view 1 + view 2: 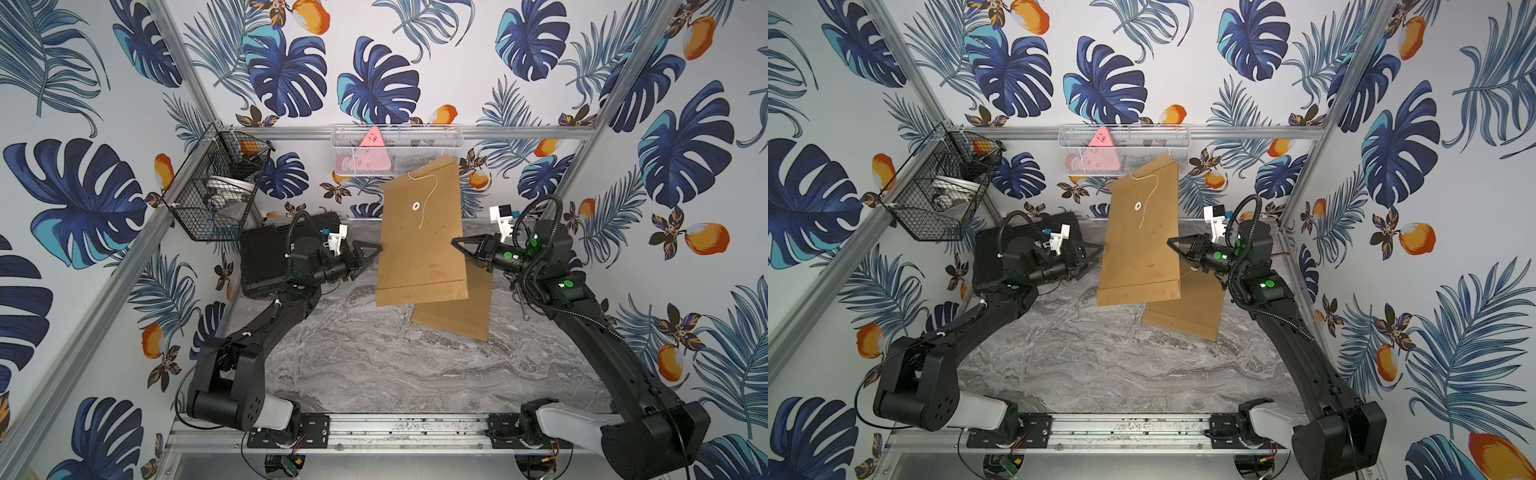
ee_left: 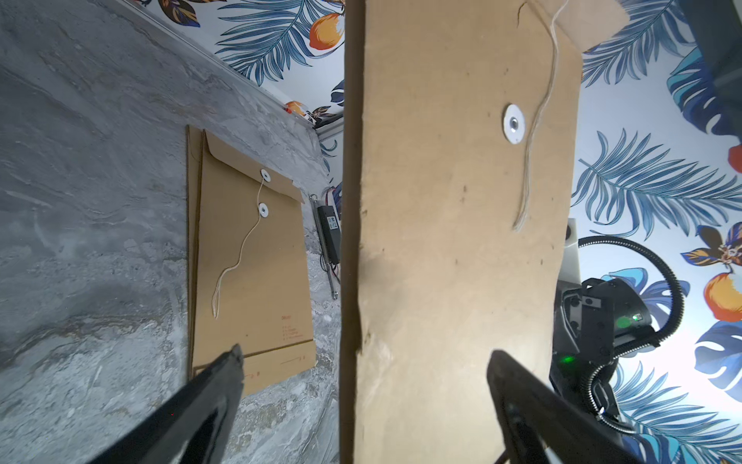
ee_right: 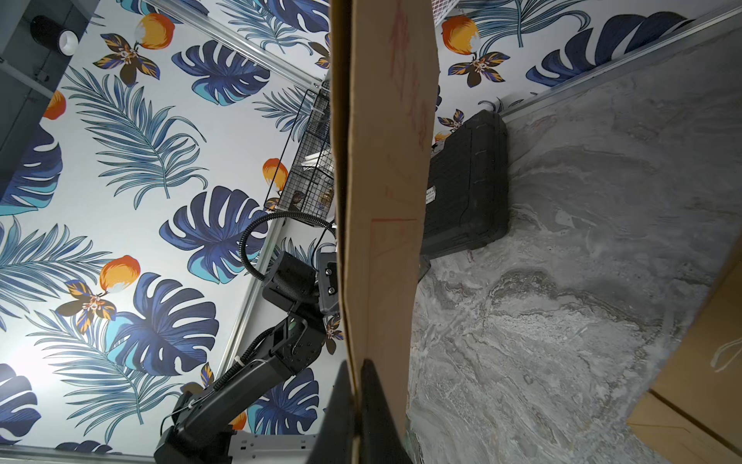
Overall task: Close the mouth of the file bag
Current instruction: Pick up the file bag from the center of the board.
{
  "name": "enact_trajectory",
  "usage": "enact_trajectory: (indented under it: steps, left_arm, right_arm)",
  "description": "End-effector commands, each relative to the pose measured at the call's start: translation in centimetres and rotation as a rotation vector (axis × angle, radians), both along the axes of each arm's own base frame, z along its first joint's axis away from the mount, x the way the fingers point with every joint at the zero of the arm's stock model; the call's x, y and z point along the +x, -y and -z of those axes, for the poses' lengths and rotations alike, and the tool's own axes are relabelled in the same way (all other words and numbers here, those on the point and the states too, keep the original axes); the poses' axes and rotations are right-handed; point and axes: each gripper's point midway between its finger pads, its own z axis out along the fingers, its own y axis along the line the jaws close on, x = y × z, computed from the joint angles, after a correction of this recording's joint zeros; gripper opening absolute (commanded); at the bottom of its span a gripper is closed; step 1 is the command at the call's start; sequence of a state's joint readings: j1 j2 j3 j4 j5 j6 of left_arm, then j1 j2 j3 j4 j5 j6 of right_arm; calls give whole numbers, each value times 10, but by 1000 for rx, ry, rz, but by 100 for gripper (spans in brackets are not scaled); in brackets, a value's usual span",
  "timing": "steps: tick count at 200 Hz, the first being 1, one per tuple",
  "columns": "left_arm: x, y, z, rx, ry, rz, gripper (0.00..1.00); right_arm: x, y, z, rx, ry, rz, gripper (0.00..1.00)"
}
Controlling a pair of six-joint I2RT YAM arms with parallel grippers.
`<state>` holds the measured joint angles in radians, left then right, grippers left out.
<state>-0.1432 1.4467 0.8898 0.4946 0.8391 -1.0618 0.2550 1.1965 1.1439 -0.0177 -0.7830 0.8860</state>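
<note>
Holds the file bag (image 1: 419,237) clear of the bench (image 1: 365,365) by its right edge in the clamped right gripper (image 1: 455,242), long axis near-to-far, mouth far, left edge facing the spread-apart left gripper (image 1: 370,261).

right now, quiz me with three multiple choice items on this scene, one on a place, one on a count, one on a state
1. Where is the second file bag?
A flat on the table
B raised in the air
C propped against the back wall

2. How many brown file bags show?
A one
B two
C three

3. What is the right gripper doing?
A standing open
B shut on the lifted file bag
C shut on nothing

Key:
1 A, it lies on the marble top in both top views.
2 B, one is lifted and one is lying down.
3 B, the right wrist view shows its jaws pinching the bag's edge.
</note>
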Motion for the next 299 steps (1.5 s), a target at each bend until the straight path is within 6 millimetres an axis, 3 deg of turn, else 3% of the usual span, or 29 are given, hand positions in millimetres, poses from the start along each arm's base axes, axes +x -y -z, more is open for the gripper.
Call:
enact_trajectory:
  steps: [1, 9, 14, 30, 62, 95, 118, 151, 165, 179, 189, 206, 220, 247, 260, 299]
  left_arm:
    - [2, 5, -19, -51, 57, 24, 96]
    - [3, 7, -19, -51, 56, 31, 95]
    - [4, 9, -20, -51, 59, 36, 94]
    - [6, 10, -24, -58, 74, 42, 93]
    - [13, 12, -38, -80, 105, 49, 90]
    - [20, 9, -57, -101, 146, 52, 81]
    - [23, 7, -71, -127, 182, 48, 63]
    - [21, 3, -80, -152, 216, 48, 27]
    - [17, 2, -86, -157, 240, 56, 18]
    - [13, 2, -93, -159, 273, 69, 7]
    - [10, 1, -100, -168, 312, 82, 0]
    - [5, -4, -114, -190, 393, 106, 0]
    - [-2, -8, -125, -204, 475, 133, 0]
    - [-16, -2, -129, -151, 573, 212, 0]
    - [-21, 1, -128, -107, 598, 242, 0]
    - [-37, 6, -134, -77, 644, 307, 0]
  right_arm:
    - [-6, -6, -21, 55, 66, -47, 0]
    - [-6, -6, -24, 65, 72, -54, 0]
    - [-4, -7, -11, 64, 43, -57, 0]
    - [-5, -11, -9, 85, 32, -84, 0]
    - [-16, -14, -11, 120, 34, -143, 0]
    - [-25, -14, 1, 116, 12, -162, 0]
    - [-30, -13, 15, 111, -12, -169, 0]
    - [-33, -14, 30, 91, -35, -191, 0]
    - [-30, -14, 35, 89, -45, -192, 1]
    - [-28, -13, 36, 94, -45, -194, 10]
    - [-25, -12, 37, 98, -52, -189, 27]
    - [-15, -3, 40, 98, -90, -136, 59]
    - [2, 21, 44, 95, -148, -31, 74]
    - [30, 67, 21, 137, -160, 127, 93]
    - [38, 70, 7, 114, -130, 134, 100]
    - [58, 65, -30, 50, -41, 127, 100]
